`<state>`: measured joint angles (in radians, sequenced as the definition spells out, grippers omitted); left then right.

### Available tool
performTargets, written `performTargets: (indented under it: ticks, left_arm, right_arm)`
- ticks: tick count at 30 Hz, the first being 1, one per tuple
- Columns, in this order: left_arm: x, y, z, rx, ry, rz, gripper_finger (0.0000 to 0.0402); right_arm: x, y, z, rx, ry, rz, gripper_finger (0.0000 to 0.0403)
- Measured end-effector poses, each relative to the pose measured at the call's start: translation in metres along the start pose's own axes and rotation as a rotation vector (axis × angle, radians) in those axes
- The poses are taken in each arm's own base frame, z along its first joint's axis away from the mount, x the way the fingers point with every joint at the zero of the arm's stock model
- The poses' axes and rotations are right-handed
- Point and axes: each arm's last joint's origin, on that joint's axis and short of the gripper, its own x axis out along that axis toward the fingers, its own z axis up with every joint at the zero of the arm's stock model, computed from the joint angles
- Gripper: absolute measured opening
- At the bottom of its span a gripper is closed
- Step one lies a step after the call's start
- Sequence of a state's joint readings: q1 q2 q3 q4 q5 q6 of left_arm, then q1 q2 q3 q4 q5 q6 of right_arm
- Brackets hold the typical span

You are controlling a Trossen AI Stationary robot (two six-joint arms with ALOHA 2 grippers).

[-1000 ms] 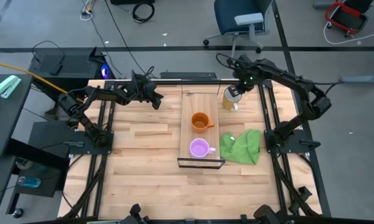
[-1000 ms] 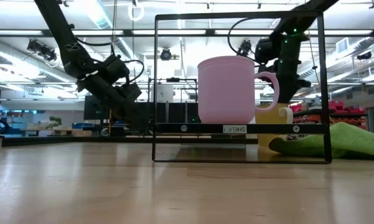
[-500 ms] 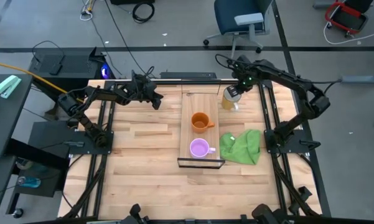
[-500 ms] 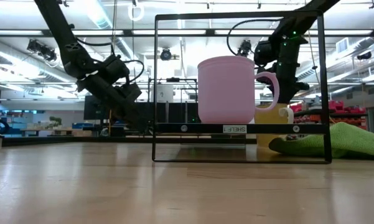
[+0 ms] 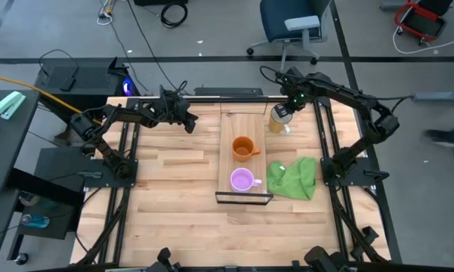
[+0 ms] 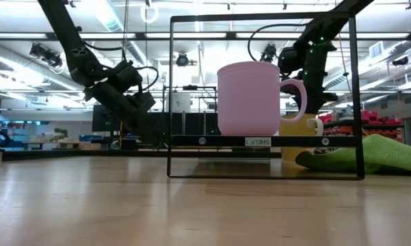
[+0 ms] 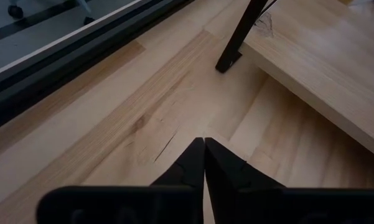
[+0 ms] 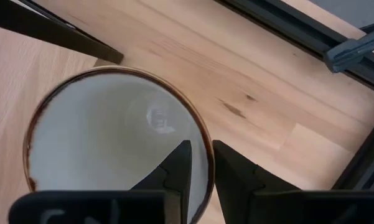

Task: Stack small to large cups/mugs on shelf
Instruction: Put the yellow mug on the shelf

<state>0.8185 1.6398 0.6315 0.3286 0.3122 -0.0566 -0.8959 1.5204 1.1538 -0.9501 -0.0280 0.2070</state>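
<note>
The shelf [image 5: 245, 127] lies mid-table, its black frame [image 6: 263, 141] at the near end. On it stand the orange mug [image 5: 244, 147] and, nearer, the light-purple mug [image 5: 242, 180] [image 6: 249, 99]. The pale yellow mug [image 5: 279, 122] [image 6: 299, 139] stands upright on the table, right of the shelf's far end. My right gripper [image 8: 202, 146] [image 5: 286, 112] hangs over it, open and pointing down, one finger inside the brown rim [image 8: 204, 134] and one outside. I cannot tell whether either finger touches the rim. My left gripper [image 7: 203, 140] [image 5: 190, 123] hovers shut, left of the shelf's far end.
A crumpled green cloth [image 5: 292, 178] [image 6: 379, 154] lies on the table right of the shelf's near end. A black shelf leg [image 7: 235, 40] stands just ahead of my left gripper. Bare tabletop [image 5: 174, 174] stretches left of the shelf.
</note>
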Motion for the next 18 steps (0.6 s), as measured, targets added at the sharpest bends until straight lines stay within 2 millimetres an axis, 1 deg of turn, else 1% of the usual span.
performTargets:
  ticks: [4, 8, 9, 13, 18]
  left_arm:
    - [0.0000, 0.0001, 0.0000, 0.000, 0.000, 0.000, 0.0013]
    - [0.0000, 0.0001, -0.0004, -0.002, 0.004, 0.000, 0.0018]
    - [0.0000, 0.0000, -0.0006, -0.002, 0.006, 0.000, 0.0020]
    - [0.0000, 0.0001, -0.0006, -0.003, 0.006, 0.001, 0.0022]
    - [0.0000, 0.0001, -0.0013, -0.004, 0.013, 0.001, 0.0014]
  right_arm:
    - [0.0000, 0.0001, 0.0005, 0.000, -0.005, 0.000, 0.0057]
    - [-0.0002, 0.0004, 0.0010, -0.002, -0.011, 0.008, 0.0017]
    - [-0.0003, 0.0006, 0.0015, -0.008, -0.016, 0.011, 0.0013]
    - [-0.0004, 0.0009, 0.0029, -0.026, -0.031, 0.013, 0.0015]
    - [-0.0011, 0.0013, 0.0048, -0.073, -0.055, 0.012, 0.0010]
